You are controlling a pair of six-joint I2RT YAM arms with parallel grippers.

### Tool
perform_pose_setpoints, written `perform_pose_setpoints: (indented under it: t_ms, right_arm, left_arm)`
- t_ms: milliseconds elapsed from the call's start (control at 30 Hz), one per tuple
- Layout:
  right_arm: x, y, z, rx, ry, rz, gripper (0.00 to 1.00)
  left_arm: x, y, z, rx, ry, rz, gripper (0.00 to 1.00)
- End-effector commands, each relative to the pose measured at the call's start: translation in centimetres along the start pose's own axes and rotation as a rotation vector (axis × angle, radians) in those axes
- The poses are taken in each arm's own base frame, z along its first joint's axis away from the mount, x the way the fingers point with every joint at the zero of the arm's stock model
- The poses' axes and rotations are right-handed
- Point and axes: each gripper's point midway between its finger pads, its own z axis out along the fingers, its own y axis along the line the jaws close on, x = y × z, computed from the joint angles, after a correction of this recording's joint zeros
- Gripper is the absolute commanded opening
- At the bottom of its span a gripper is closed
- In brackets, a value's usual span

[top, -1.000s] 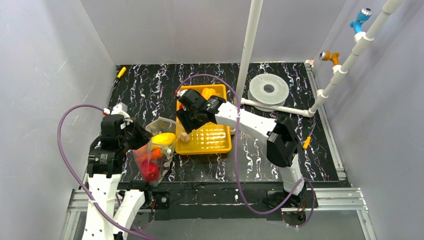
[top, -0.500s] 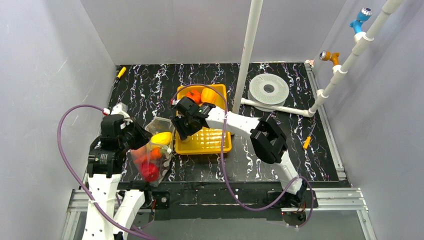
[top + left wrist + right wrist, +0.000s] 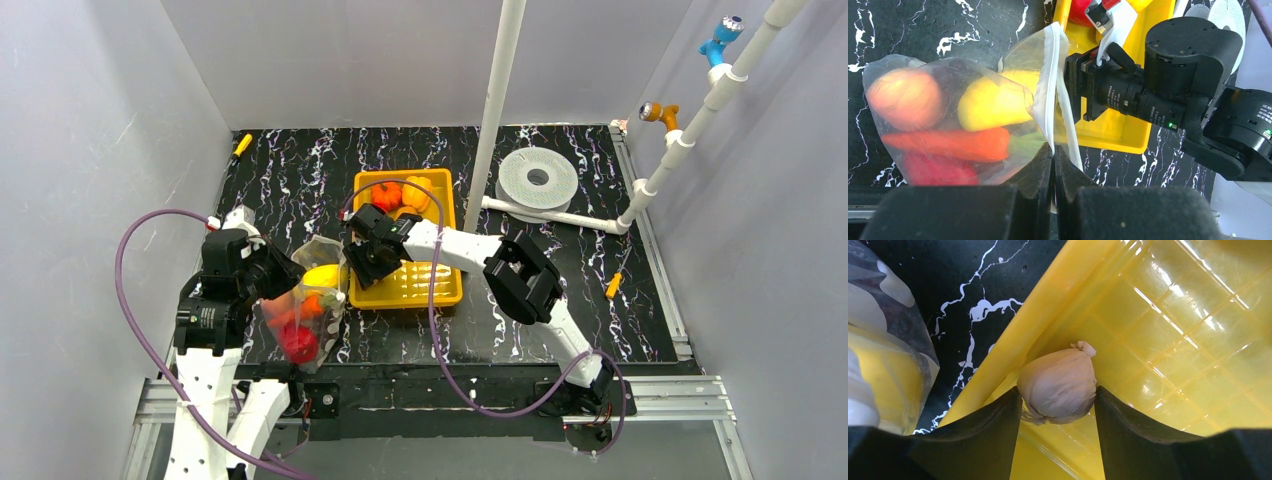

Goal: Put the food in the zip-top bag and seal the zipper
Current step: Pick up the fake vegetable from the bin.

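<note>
L end effector pinched shut, R end effector part-closed, gripping, R arm stretched across toward L.

yellow tray cropped, zip-top bag cropped

- The right gripper, holding a tan garlic-shaped toy bulb between its fingers, has edged a short way left to the near-left rim of the yellow rectangular plastic tray.
- The clear crinkly zip-top bag now lies closer beside the fingertips than before.
- Behind the gripper, the right arm's elbow has swung left, folding the arm more tightly.
- The wrist has pulled off the tray's far end. That uncovers a red-orange toy pumpkin and an orange toy pepper behind the gripper.
- From overhead, the bulb no longer peeks out below the gripper.
</note>
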Motion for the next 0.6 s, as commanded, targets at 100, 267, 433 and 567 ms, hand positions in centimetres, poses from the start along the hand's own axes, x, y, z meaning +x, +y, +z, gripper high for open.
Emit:
perform_pose_setpoints:
  t_ms: [100,267,433,567]
  right_arm:
    - [-1.6,0.5,-0.4,0.003,-0.052,-0.008,0.6]
    - [-2.8,0.2,-1.0,0.03,-0.088,-0.031,0.62]
    - [-3.0,0.2,-0.8,0.032,-0.086,-0.037,0.66]
    - [-3.3,0.3,-1.0,0.029,-0.091,-0.04,0.61]
  left_arm:
    - [0.0,-0.4,-0.4,0.025,-0.006,0.008,0.0]
    - [-0.1,-0.6,-0.2,0.029,-0.004,0.012,0.0]
    - [-0.1,-0.7,-0.1,0.036,0.001,0.01,0.0]
    - [-0.3,-0.8,-0.2,0.035,-0.001,0.014,0.0]
